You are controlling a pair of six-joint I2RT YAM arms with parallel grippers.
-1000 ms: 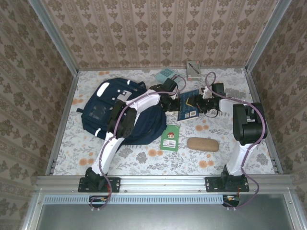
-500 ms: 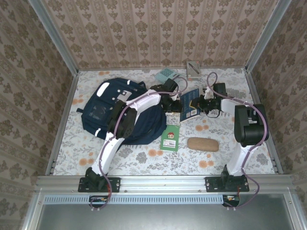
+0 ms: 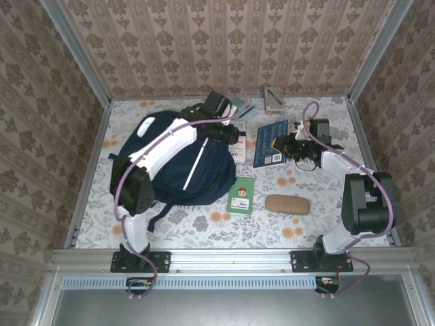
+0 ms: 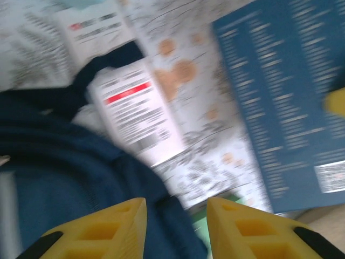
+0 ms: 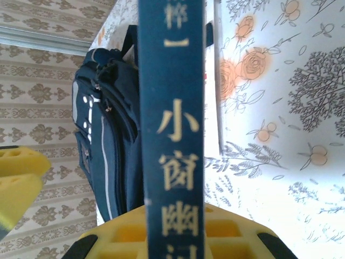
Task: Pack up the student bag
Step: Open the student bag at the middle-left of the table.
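- The big navy-blue backpack (image 3: 197, 170) lies on the left side of the table (image 3: 326, 234), with part of the left arm (image 3: 160, 146) over it.
- It has a thin white stripe (image 3: 196, 165) down it, and a dark strap (image 3: 160, 216) pokes out at its near side.
- The left gripper (image 3: 233, 134) is up over the far right edge of the bag. Its two yellow fingers (image 4: 110, 229) are spread apart, and it has nothing in its grip.
- The right gripper (image 3: 292, 145) is pinching a dark blue book (image 3: 270, 146). In the right wrist view the book's back edge stands up between the yellow fingers, with big gold Chinese letters (image 5: 178, 145) on it.
- The blue book is to the right of the bag, well apart from it. Its cover has lots of small white writing and a white barcode box (image 4: 331, 176).
- A white booklet (image 4: 137, 110) with a red line on it is between the bag and the blue book. A dark strap (image 4: 102, 67) goes across it.
- A green book (image 3: 240, 195) with a white label lies flat just beside the bag's near right side.
- A brown, rounded case (image 3: 287, 204) lies to the right of the green book.
- At the far side there is a gray book (image 3: 274, 99) with a pen (image 3: 275, 96) on top.
- A light teal thing (image 3: 239, 109) is near the left gripper, partly hidden.
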